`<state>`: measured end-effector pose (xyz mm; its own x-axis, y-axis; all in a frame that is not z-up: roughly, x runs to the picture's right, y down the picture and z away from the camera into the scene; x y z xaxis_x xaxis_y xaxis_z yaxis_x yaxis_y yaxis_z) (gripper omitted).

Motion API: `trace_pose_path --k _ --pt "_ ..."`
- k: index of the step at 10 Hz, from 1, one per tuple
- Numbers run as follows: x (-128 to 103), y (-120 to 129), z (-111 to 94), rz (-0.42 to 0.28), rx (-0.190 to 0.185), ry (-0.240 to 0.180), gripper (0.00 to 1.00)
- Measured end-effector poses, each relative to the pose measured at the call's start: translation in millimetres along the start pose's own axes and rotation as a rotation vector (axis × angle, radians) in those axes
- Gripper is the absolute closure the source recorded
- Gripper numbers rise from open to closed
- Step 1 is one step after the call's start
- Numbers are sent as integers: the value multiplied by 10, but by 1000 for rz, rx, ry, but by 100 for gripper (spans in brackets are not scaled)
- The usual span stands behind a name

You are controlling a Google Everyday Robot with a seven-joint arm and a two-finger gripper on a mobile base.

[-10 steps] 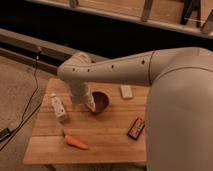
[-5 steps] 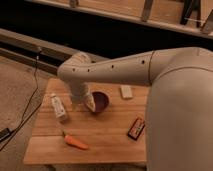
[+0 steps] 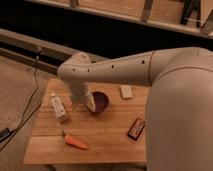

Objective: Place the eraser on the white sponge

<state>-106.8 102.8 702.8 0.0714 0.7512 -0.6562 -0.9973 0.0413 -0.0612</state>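
The eraser (image 3: 136, 128), a small flat black block with red-orange edges, lies on the wooden table (image 3: 107, 147) near its right side, next to my big white arm. The white sponge (image 3: 126, 91), a plain off-white pad, rests at the back of the table, up and slightly left of the eraser. My gripper (image 3: 86, 105) hangs from the bent forearm over the table's left half, just left of a dark bowl, far from the eraser. It is open and holds nothing.
A dark bowl (image 3: 102, 101) sits beside the gripper. A white bottle (image 3: 59, 108) stands at the left. An orange carrot (image 3: 76, 142) lies near the front left. A black cable (image 3: 29, 106) runs over the floor to the left of the table.
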Motion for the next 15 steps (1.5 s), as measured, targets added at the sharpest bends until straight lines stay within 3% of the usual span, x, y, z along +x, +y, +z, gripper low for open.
trace_pose_path --k 9,11,15 --pt "0 -1 2 -1 1 0 35" --pt "-44 -149 -26 33 8 -22 35" --pt "-76 -589 -118 143 -12 -66 35"
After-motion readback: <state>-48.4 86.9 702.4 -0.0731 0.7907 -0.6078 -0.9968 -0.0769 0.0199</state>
